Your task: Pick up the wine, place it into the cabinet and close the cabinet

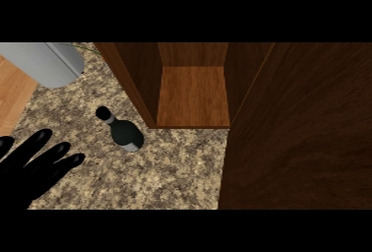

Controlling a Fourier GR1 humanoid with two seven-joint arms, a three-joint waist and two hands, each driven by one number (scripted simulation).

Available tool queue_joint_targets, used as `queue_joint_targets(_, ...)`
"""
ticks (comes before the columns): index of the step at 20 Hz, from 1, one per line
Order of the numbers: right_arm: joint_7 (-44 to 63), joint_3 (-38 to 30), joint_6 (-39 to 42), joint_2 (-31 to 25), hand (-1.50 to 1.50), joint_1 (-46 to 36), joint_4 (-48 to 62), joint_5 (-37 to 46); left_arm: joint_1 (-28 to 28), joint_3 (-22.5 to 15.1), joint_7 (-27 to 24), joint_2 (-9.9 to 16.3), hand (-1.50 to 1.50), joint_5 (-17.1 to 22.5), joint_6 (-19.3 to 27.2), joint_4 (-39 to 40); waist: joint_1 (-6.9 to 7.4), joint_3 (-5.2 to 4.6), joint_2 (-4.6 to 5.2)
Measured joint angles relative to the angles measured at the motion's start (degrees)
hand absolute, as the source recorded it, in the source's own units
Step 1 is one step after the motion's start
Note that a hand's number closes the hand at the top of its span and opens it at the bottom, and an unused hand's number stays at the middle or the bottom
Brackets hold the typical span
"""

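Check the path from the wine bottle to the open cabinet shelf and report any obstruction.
Nothing visible blocks it. The wine bottle stands on the granite counter just left of the open cabinet, whose shelf shows bare.

Glossy black left hand (29, 170) with rounded fingers (35, 142).

The left hand (33, 165) is resting at the lower left with its fingers straight, and bare speckled counter (160, 182) is lying open ahead of it and to its right. The wine bottle (122, 130) is standing just beyond the fingertips, up and to the right, apart from them. Past the bottle, the cabinet (193, 93) is gaping open, its shelf bare. The cabinet's left wall (131, 78) is rising right behind the bottle, narrowing that way in. Far to the hand's right, the open door (298, 147) is walling off the counter. A grey container (47, 61) is sitting well beyond the hand, straight ahead.
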Motion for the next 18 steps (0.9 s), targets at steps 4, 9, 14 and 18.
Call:
queue_joint_targets(4, 1.5, -0.1, -0.5, 0.4, -1.5, -1.9, 0.1, 0.2, -2.3, 0.3, 0.8, -0.9, -1.5, -1.7, 1.5, 3.4, -0.12, 0.0, 0.03)
queue_joint_targets(9, 2.3, 1.8, -1.2, 1.4, -1.5, -2.2, 0.1, 1.2, -3.7, 3.1, -0.1, -1.1, -1.5, -4.1, -1.3, 9.1, -0.16, -0.01, 0.04)
queue_joint_targets(14, 2.8, 1.0, -0.9, 1.3, -1.5, -3.2, 0.1, 1.2, -4.6, 6.0, -2.4, -1.9, -1.5, -7.4, -3.8, 14.0, -0.14, -0.01, 0.05)
queue_joint_targets(18, 4.4, 0.6, -1.3, 1.2, -1.5, -5.4, 0.1, 1.3, -8.1, 8.1, -5.2, -2.2, -1.5, -11.5, -5.8, 21.6, -0.27, -0.02, 0.09)
